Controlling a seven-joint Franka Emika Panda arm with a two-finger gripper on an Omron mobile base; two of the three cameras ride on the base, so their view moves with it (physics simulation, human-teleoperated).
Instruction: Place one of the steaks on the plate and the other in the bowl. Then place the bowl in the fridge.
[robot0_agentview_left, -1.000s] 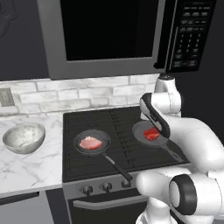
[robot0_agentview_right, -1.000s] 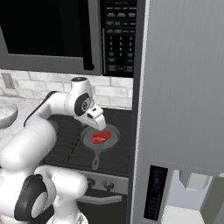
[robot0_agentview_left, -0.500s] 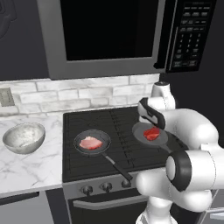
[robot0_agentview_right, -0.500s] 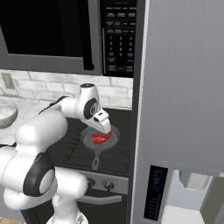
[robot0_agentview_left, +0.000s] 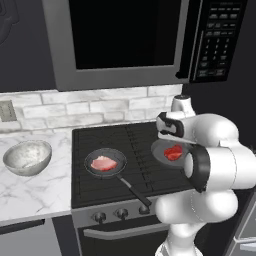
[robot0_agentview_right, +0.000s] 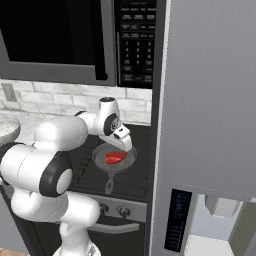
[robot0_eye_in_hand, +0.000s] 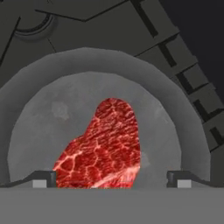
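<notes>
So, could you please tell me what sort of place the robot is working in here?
A rendered home kitchen, most likely: a black stove with two frying pans holding steaks, a microwave mounted above it, a marble counter with a white brick backsplash, and a stainless fridge alongside.

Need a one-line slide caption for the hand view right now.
Open gripper poised over the red steak lying in its grey frying pan on the stove.

From behind the arm's left we look forward and down across the stove (robot0_agentview_left: 125, 160); from its right, the same stove (robot0_agentview_right: 130, 175) sits at nine o'clock. Our hand camera peers close into one pan (robot0_eye_in_hand: 48, 100), shared by all three views.
</notes>
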